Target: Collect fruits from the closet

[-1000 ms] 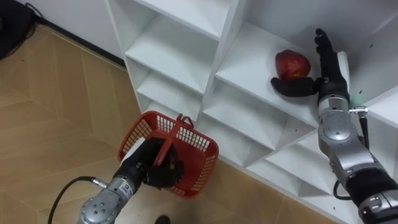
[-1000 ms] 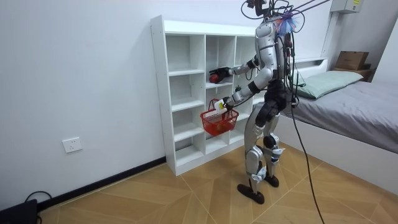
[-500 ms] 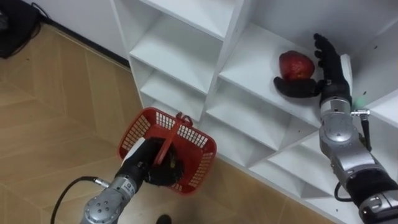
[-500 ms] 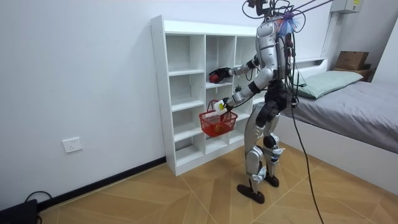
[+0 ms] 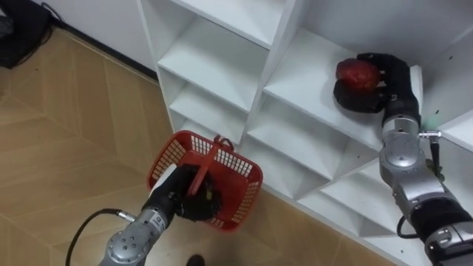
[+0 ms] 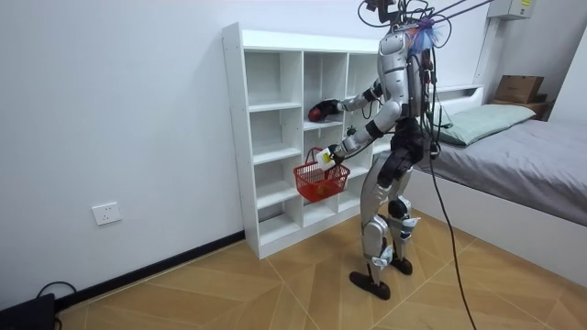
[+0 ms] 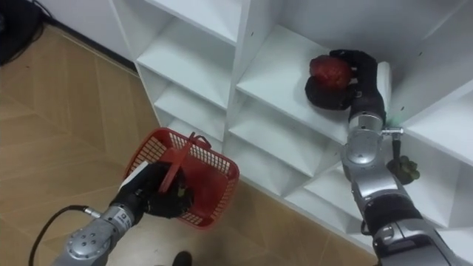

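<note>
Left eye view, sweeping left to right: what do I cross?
Red basket hanging from the left hand → closet's upright divider → red fruit, with the right hand curled round it from the right.

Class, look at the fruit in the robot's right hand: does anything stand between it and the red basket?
Nothing loose does. The right hand is curled round the fruit inside the closet. The shelf board under it lies toward the basket, whose handle, gripped by the left hand, crosses the opening.

a home bedroom: a bed (image 6: 514,151) with a pillow (image 6: 483,120), white cubby shelving (image 6: 275,137) and parquet floor (image 6: 275,293)
</note>
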You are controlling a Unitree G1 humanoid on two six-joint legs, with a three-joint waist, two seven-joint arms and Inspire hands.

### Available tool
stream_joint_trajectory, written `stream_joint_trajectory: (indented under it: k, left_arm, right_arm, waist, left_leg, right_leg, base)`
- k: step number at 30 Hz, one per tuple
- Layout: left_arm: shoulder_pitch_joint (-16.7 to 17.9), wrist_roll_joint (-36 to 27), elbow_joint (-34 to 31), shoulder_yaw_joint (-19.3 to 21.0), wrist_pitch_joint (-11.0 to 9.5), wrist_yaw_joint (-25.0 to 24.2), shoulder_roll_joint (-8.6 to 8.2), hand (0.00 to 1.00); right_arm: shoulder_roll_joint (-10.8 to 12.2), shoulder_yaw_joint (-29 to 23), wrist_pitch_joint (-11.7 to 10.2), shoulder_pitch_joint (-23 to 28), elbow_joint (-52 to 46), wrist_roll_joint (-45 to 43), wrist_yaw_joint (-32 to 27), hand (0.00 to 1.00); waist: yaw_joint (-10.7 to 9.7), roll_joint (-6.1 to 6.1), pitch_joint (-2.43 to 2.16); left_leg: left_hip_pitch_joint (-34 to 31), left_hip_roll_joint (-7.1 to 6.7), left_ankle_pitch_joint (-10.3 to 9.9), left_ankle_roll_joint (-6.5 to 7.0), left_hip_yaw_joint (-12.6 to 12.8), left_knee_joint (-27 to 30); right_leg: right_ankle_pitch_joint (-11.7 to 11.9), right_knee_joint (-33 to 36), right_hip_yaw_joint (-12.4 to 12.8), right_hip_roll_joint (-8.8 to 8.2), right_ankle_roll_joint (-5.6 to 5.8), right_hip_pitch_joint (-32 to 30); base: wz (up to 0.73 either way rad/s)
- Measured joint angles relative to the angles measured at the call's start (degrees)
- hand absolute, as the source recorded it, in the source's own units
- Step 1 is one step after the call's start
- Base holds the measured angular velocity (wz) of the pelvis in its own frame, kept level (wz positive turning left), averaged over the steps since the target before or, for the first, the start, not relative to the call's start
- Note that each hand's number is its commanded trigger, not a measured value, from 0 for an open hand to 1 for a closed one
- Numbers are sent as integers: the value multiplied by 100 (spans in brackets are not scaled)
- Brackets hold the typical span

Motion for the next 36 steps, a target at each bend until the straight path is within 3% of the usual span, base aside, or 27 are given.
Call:
stream_joint_trajectory:
  k: [11, 18, 21, 24, 29, 34, 36]
  left_arm:
    - [-19, 3, -1, 94, 0, 25, -32, 100]
    - [-42, 115, -18, 138, 0, 21, -157, 100]
    - [-78, 104, -17, 144, -3, 59, -226, 100]
    - [-78, 101, -14, 230, -6, 94, -309, 100]
    - [-75, 244, -14, 325, -27, 98, -377, 100]
    - [-69, 249, -18, 356, -49, 255, -432, 100]
    - [-69, 245, -17, 355, -71, 266, -448, 100]
  right_arm:
    - [5, -12, -16, 22, -14, -48, 2, 100]
    - [46, -22, -32, 266, -309, -506, -6, 100]
    - [153, -29, -18, 638, -766, -520, 5, 100]
    - [266, -27, -27, 907, -1133, -531, 145, 100]
    - [371, -25, -27, 1239, -1542, -681, 356, 100]
    - [385, -22, -14, 1895, -2433, -763, 719, 100]
    - [386, 2, -19, 2011, -2607, -800, 862, 100]
  waist:
    - [-5, 7, -7]
    - [-40, 36, -64]
    - [-76, 57, -125]
    - [-153, 100, -151]
    - [-175, 104, -151]
    - [-287, 104, -150]
    - [-317, 103, -150]
  left_leg:
    - [-26, 5, 3, 5, 36, 16]
    - [-30, 23, 4, 6, 90, 35]
    - [-28, 34, 4, 6, 107, 35]
    - [-20, 40, 4, 5, 138, 52]
    - [55, 82, 3, 4, 273, 16]
    - [77, 111, 21, -9, 396, -51]
    - [126, 121, 22, -9, 479, -90]
  right_leg:
    - [8, -8, 8, 29, 16, -14]
    - [12, -15, 5, 27, 23, -15]
    - [13, -21, -4, 28, 24, -17]
    - [14, -21, 12, 28, 25, -17]
    - [23, -13, 76, 46, 22, -18]
    - [34, 18, 192, 69, 12, -97]
    - [35, 20, 322, 79, 10, -112]
  base:
    - [0]
    - [0]
    - [-3]
    - [-6]
    - [-15]
    - [-11]
    - [-21]
